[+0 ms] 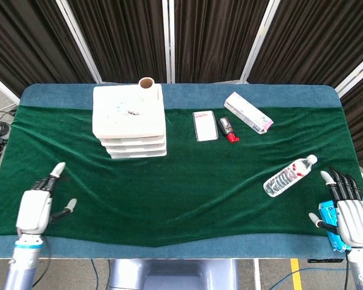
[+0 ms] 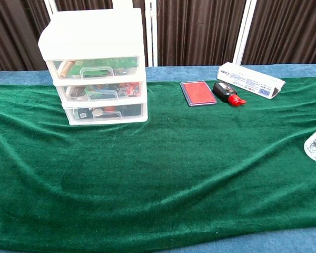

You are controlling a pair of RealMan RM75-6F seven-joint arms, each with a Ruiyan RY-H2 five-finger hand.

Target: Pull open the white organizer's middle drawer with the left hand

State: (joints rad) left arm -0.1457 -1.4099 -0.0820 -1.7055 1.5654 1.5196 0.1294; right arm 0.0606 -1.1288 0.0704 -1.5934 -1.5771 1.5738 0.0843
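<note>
The white organizer (image 1: 129, 119) (image 2: 95, 63) stands at the back left of the green cloth, with three clear-fronted drawers. Its middle drawer (image 2: 101, 91) is closed, handle facing me. My left hand (image 1: 37, 205) hovers at the table's front left edge, fingers apart and empty, well short of the organizer. Over at the front right edge my right hand (image 1: 348, 212) rests open and holds nothing. Neither hand shows in the chest view.
A cardboard tube (image 1: 146, 83) stands on top of the organizer. A red-lidded case (image 2: 198, 93), a small black and red item (image 2: 227, 93) and a white box (image 2: 250, 80) lie at the back middle. A water bottle (image 1: 288, 176) lies at the right, a blue item (image 1: 330, 231) under my right hand.
</note>
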